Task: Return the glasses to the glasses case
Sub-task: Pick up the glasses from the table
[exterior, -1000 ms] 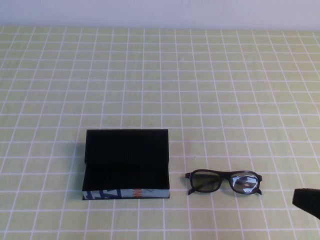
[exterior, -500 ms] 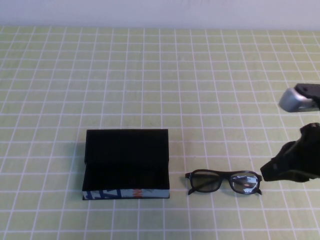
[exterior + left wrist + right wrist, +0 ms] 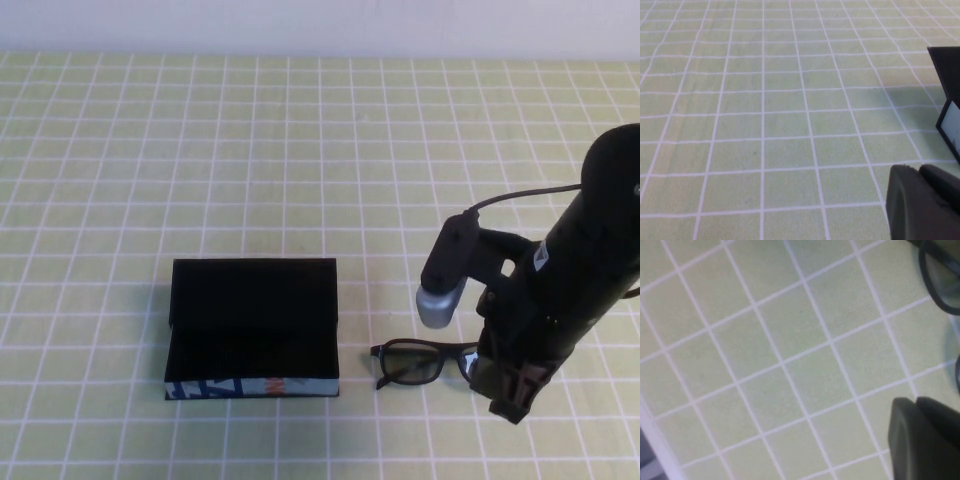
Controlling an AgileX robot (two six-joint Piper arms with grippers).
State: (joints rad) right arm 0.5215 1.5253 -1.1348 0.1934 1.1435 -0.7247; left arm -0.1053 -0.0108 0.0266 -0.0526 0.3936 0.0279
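The glasses [image 3: 410,362] lie folded on the table to the right of the glasses case [image 3: 252,300], which stands open with its lid tipped back and its blue-grey front edge [image 3: 250,386] facing me. My right gripper [image 3: 512,398] hangs over the right half of the glasses and hides the right lens; its fingers look shut and empty. In the right wrist view the gripper [image 3: 927,437] is above bare cloth, with a piece of the glasses' rim [image 3: 935,282] at the edge. My left gripper [image 3: 922,202] looks shut and empty, low over the cloth beside a corner of the case [image 3: 946,75].
A green cloth with a white grid [image 3: 300,160] covers the whole table. A white wall runs along the far edge [image 3: 320,25]. The right arm's silver-capped link [image 3: 440,295] stands above the glasses.
My right arm has swung in from the right edge of the table and now stands over the right half of the glasses. The glasses and the case have not moved.
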